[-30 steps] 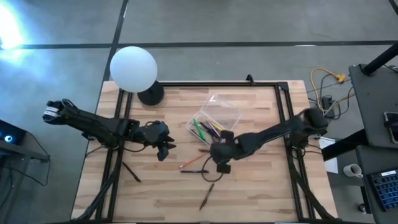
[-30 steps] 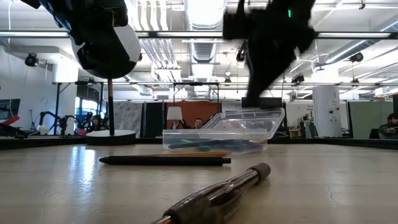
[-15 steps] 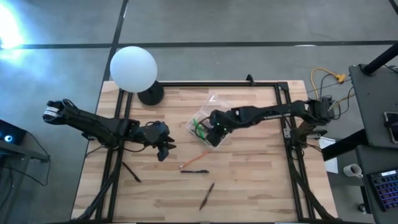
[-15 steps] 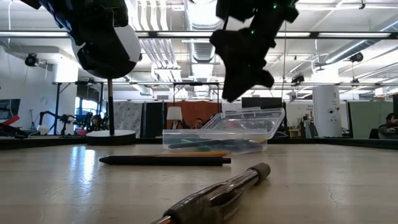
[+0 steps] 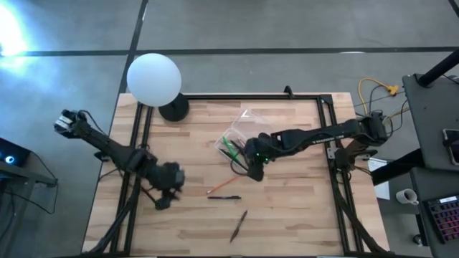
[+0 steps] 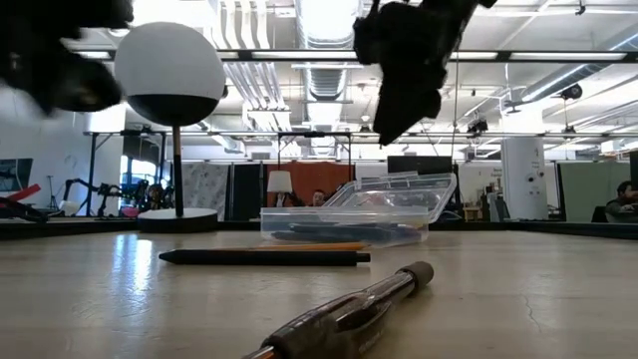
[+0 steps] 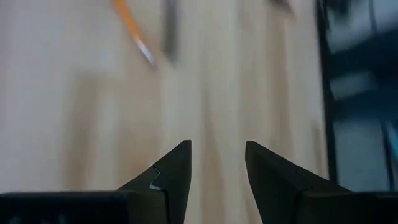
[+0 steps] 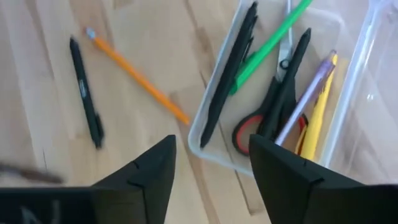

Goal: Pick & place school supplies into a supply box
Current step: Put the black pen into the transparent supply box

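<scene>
Now emptied and spread, the right hand (image 8: 211,168) is held over the supply box (image 8: 273,93), while the left hand (image 7: 217,165), also spread, has been swung toward the bench's left edge.

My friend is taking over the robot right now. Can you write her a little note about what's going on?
Right gripper: open, empty, hovering at the supply box's near edge.
Left gripper: open, empty, over bare table on the left.
Done: in the box lie the scissors, green pen, a dark pen and some others.
Left: orange pencil, black pen and dark pen lie on the table.
</scene>
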